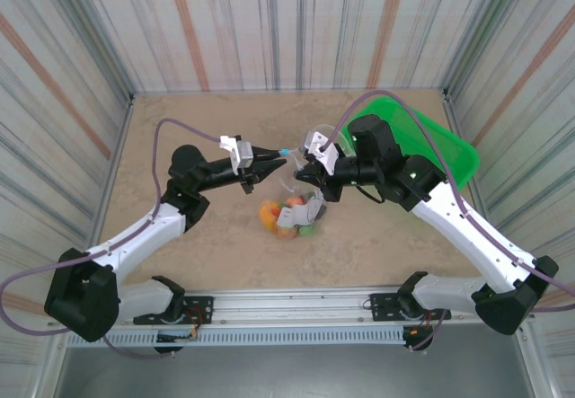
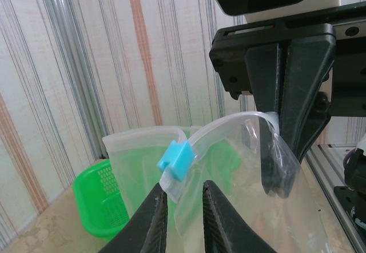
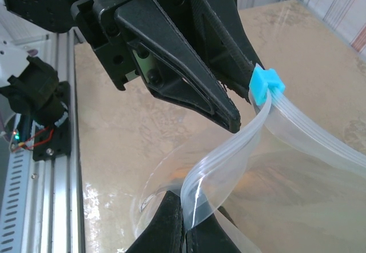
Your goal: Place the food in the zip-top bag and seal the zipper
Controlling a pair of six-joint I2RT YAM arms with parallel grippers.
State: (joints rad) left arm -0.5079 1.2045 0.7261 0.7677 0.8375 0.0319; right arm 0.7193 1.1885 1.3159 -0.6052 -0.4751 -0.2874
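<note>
Top external view: we see the zip-top bag (image 1: 304, 196) hanging between the two grippers over the middle of the table (image 1: 180, 128). Its lower part hangs down near the surface. The food (image 1: 286, 216) sits inside that lower part as a tight cluster of orange, red and green pieces. The green basket (image 1: 436, 142) stands behind the right arm, apart from the bag.

Left gripper (image 1: 274, 154): the fingers stand part open at the bag's left end. The blue slider (image 2: 176, 160) sits on the strip just beyond the fingertips. In the left wrist view a clear gap remains between the fingers, and the strip's end lies at the tip of one of them.

Right gripper (image 3: 184, 219): the fingers are clamped on one lip of the zipper strip, which rises from them in a curve towards the slider. The second lip runs away from the slider separately, so the mouth stands open.
</note>
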